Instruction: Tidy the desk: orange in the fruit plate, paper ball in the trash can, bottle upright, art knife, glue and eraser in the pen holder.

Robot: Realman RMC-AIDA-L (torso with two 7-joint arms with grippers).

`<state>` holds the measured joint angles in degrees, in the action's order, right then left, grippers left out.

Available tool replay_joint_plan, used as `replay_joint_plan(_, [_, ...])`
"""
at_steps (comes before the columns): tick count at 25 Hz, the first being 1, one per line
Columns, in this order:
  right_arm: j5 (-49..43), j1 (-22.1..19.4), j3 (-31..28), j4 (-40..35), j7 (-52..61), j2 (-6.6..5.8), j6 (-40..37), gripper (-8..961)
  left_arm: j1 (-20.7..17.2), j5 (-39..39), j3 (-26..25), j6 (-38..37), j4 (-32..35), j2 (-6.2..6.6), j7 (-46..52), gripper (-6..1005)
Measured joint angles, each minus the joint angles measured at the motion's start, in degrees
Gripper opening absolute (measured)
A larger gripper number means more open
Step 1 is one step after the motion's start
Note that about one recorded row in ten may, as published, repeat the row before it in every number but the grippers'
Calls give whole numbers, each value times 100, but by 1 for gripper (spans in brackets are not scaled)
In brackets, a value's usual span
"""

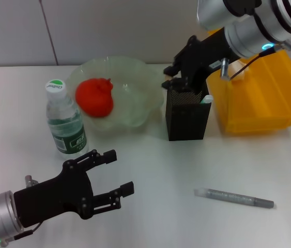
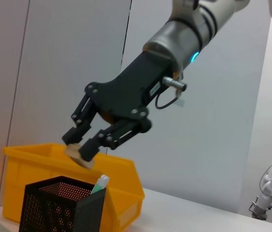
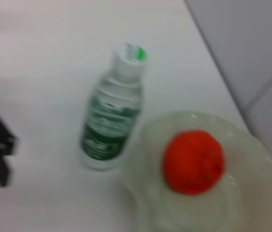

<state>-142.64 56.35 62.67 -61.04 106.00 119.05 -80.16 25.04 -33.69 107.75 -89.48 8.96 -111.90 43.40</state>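
pinching eraser (image 2: pixel 79 155) above pen holder (image 1: pixel 186 120), right gripper (image 2: pixel 83 146) clamped, left gripper (image 1: pixel 115 174) spread

Sitting on the desk are one orange (image 1: pixel 94 96) in one plate (image 1: pixel 135 77), one bottle (image 1: pixel 65 121), one mesh holder (image 1: pixel 186 120), one yellow bin (image 1: pixel 261 98) and one grey knife (image 1: pixel 234 198). One eraser (image 2: pixel 79 155) is hanging above the holder, and one white-green stick (image 2: pixel 99 183) is poking from it. Two grippers are showing: left (image 1: pixel 111 178), right (image 1: pixel 175 77).

White table (image 1: pixel 269 165) bears bottle (image 1: pixel 65 121), plate (image 1: pixel 135 82), holder (image 1: pixel 186 116), bin (image 1: pixel 264 98), knife (image 1: pixel 234 198)
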Motion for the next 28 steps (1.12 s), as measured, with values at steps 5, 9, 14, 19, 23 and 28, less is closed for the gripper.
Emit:
replay_joint_plan(5, [-224, -32, 4, 211, 234, -4, 422, 252, -49, -2, 0, -54, 0, 24, 7, 843])
replay_joint_plan(9, [-382, -27, -2, 358, 361, -5, 580, 256, -85, 17, 0, -97, 0, 50, 9, 843])
replay_joint_plan(14, [-521, -33, 40, 392, 504, -5, 695, 262, -88, 29, 0, -115, 0, 59, 11, 842])
replay_joint_plan(19, [-529, -48, 19, 441, 523, 0, 777, 320, -88, 36, 0, -123, 0, 83, 11, 842])
replay_joint_plan(23, [-294, -130, -62, 302, 525, 6, 772, 395, -87, 39, 0, -136, 0, 102, 11, 842])
replay_joint_plan(28, [887, -621, -255, -641, 552, -26, 92, 500, -87, 35, 0, -148, 0, 107, 11, 842])
